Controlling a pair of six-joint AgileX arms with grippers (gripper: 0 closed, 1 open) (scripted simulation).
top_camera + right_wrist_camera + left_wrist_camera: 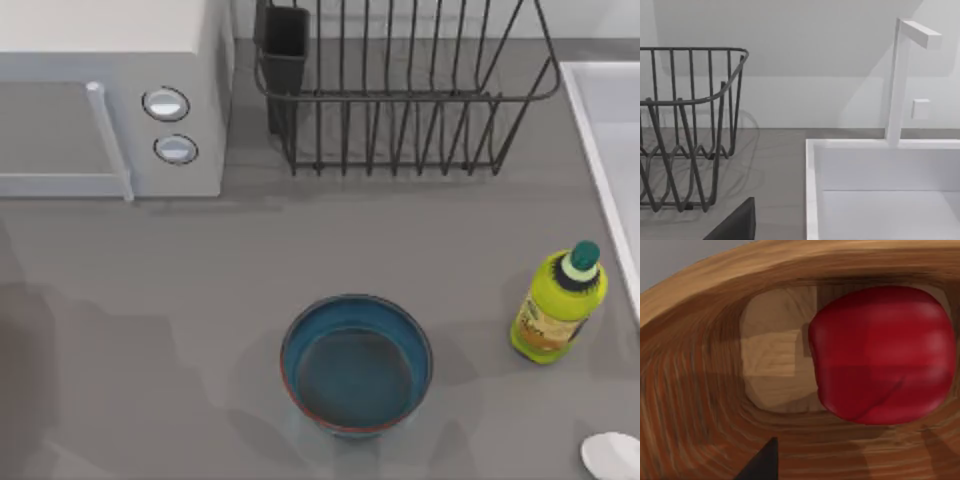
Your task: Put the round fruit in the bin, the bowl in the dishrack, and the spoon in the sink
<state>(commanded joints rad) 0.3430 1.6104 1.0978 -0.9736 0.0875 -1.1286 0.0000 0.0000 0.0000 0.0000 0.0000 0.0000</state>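
The left gripper [762,465] hangs right over the wooden bin [695,390], where the round fruit [882,355] lies; whether its fingers are open I cannot tell. The right gripper [735,222] faces the sink [812,190] and dishrack [690,125], grip also unclear. So 1 of 3 jobs looks done. The bowl [356,365] sits mid-table and the spoon [612,455] near the bottle [558,305], both waiting.
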